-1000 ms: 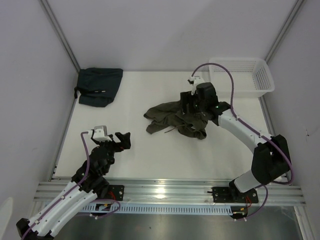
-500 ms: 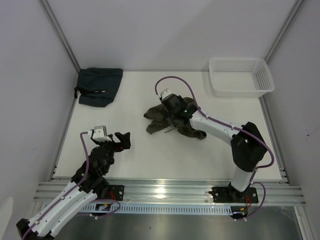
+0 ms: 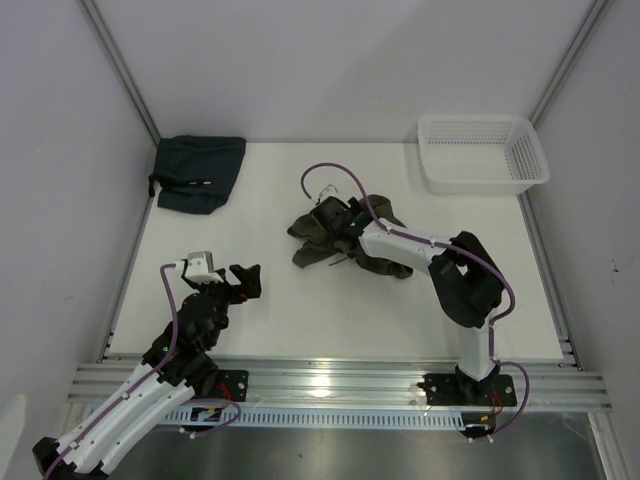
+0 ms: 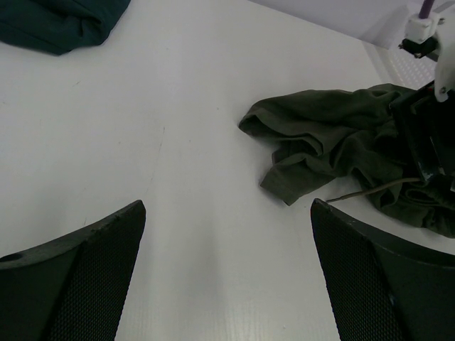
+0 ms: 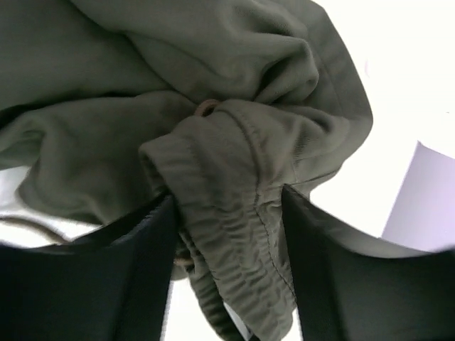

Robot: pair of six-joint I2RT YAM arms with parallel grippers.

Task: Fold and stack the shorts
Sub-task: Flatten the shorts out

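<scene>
The olive-green shorts [image 3: 312, 243] lie crumpled on the white table just right of centre, and they also show in the left wrist view [image 4: 320, 138]. Their brownish drawstring [image 4: 364, 190] trails out at the near side. My right gripper [image 3: 328, 215] is down on the shorts' far left part. In the right wrist view its jaws [image 5: 227, 206] press on a bunched piece of the ruched waistband [image 5: 238, 177]. My left gripper [image 3: 245, 280] is open and empty, hovering near the front left, well short of the shorts [image 4: 227, 213].
A folded dark teal garment [image 3: 198, 172] lies at the back left corner [image 4: 50, 21]. A white mesh basket [image 3: 480, 150] stands at the back right. Grey walls with metal posts close in the table on both sides.
My right arm has swung left across the shorts, from their far right side to their far left part. The shorts have barely shifted. The left arm has not moved.
</scene>
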